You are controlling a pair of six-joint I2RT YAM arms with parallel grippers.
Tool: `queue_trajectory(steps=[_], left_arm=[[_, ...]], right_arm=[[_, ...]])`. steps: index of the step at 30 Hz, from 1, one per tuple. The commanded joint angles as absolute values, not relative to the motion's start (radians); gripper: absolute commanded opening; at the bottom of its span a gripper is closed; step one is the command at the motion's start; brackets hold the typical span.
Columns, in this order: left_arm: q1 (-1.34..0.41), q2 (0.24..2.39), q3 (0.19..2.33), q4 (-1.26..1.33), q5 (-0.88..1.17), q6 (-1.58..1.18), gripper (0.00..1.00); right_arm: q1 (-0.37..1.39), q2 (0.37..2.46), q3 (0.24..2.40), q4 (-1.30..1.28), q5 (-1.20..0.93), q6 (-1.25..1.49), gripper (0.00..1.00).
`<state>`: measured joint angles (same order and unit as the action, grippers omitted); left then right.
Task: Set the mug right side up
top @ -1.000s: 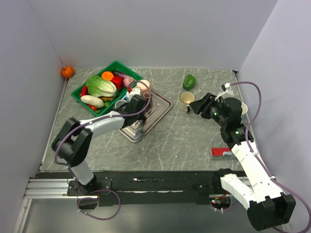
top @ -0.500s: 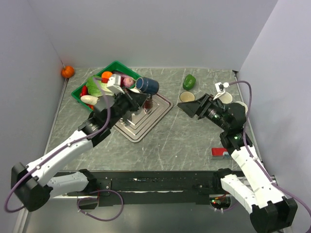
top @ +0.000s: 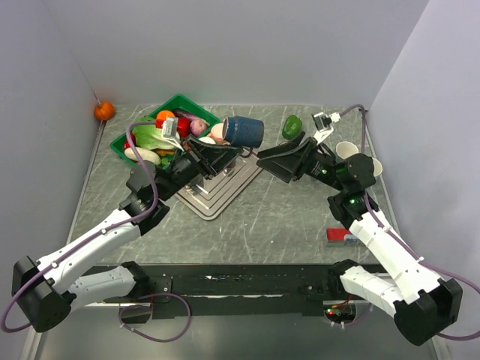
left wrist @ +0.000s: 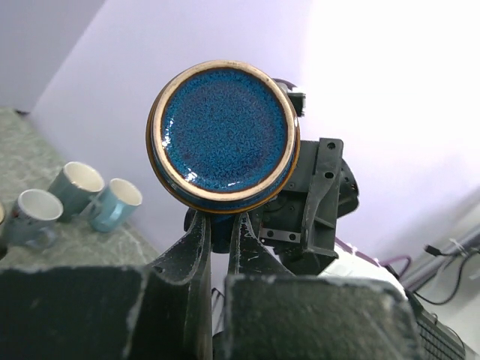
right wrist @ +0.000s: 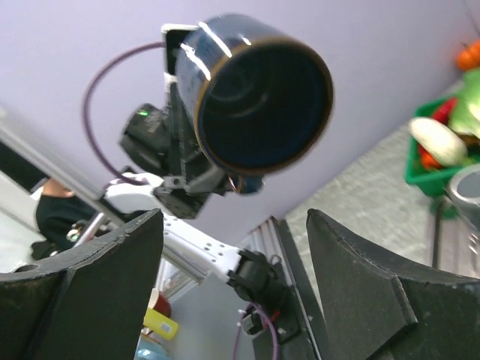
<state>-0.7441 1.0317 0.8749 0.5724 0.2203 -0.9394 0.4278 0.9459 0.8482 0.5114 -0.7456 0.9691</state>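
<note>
The mug [top: 244, 131] hangs in the air at upper centre of the top view, above the far edge of the tray [top: 234, 184] and lying on its side. It sits right at the tip of the left gripper [top: 231, 152], just above the fingers. In the left wrist view its round blue base [left wrist: 223, 135], ringed in brown, faces the camera at centre frame. In the right wrist view its dark mouth [right wrist: 259, 97] faces the camera at upper centre.

The left gripper [left wrist: 220, 225] is fully closed, its fingers [left wrist: 196, 244] pinching a thin part on the mug's lower side; which part cannot be told. The right gripper [top: 274, 165] stands just right of and below the mug, pointing at it, apart from it. Its jaws are spread wide and hold nothing; its fingers [right wrist: 112, 277] fill the lower corners of its own view.

The table [top: 285, 217] is grey and veined like marble. A green basket [top: 192, 102] of vegetables stands at upper left, beside the tray. An orange [top: 104, 111] lies in the far left corner and a green pepper [top: 292, 126] at upper right of centre. Three cups [left wrist: 75, 184] stand together at lower left of the left wrist view. Plain pale walls [top: 240, 45] close in the table
</note>
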Motion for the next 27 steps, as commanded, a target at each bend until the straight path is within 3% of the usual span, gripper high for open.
queue_trajectory(steps=[1, 7, 15, 27], left_arm=[[-0.755, 0.988, 0.916, 0.755, 0.290, -0.954, 0.01], [-0.762, 0.989, 0.904, 0.808, 0.296, -0.954, 0.01], [-0.767, 0.989, 0.893, 0.819, 0.291, -0.951, 0.01], [-0.776, 1.003, 0.879, 0.830, 0.295, -0.957, 0.01]], right_arm=[[0.465, 0.959, 0.920, 0.629, -0.753, 1.003, 0.82], [0.512, 1.005, 0.977, 0.615, -0.730, 1.000, 0.75], [0.552, 1.019, 0.988, 0.595, -0.644, 0.982, 0.56], [0.563, 1.066, 1.000, 0.633, -0.584, 1.071, 0.41]])
